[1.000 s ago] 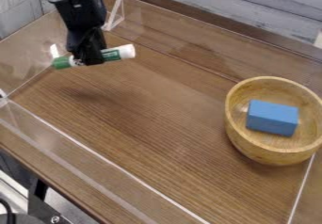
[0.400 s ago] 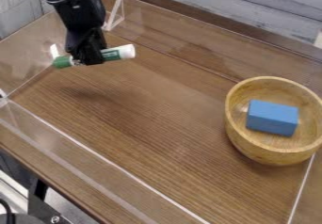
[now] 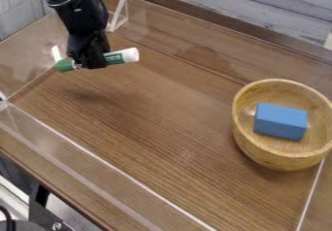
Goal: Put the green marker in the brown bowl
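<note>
The green marker lies level across the upper left of the table, its white barrel with green label sticking out right of the fingers and its green cap end poking out on the left. My black gripper points steeply down and is shut on the marker's middle; a shadow below suggests it hangs slightly above the wood. The brown bowl sits far off at the right edge, round and light wood.
A blue rectangular block lies inside the bowl. Clear acrylic walls ring the wooden table, with a small white bracket at the back left.
</note>
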Controlling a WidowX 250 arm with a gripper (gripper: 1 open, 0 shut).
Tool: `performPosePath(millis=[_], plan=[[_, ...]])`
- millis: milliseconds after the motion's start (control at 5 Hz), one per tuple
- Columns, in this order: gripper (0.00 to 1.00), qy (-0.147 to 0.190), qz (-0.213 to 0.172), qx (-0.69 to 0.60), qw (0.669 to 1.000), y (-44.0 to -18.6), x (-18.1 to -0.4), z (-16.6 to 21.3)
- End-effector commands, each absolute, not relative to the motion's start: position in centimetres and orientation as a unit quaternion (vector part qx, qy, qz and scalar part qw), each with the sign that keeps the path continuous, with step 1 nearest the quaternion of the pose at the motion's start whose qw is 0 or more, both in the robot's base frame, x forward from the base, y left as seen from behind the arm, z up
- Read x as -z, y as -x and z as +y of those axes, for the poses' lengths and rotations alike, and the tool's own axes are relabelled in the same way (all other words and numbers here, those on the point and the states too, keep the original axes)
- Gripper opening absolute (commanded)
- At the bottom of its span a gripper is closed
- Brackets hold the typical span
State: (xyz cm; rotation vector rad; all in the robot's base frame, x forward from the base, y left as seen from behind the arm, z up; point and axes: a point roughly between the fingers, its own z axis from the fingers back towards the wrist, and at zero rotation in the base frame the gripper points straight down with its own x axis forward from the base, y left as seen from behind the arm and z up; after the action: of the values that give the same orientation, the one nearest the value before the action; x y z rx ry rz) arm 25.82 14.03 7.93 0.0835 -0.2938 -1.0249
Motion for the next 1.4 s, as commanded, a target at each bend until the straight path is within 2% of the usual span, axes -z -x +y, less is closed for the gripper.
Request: performPosePath(millis=[0,600,1200], plan=[[0.0,-0.053,-0.154,0.493,0.855,-26.5,-9.5,12.2],[0.0,-0.054,-0.17,0.519,0.836,-28.3,-11.4,3.7],[0.0,-0.056,-0.191,0.554,0.809,-28.6,-12.1,-2.8]])
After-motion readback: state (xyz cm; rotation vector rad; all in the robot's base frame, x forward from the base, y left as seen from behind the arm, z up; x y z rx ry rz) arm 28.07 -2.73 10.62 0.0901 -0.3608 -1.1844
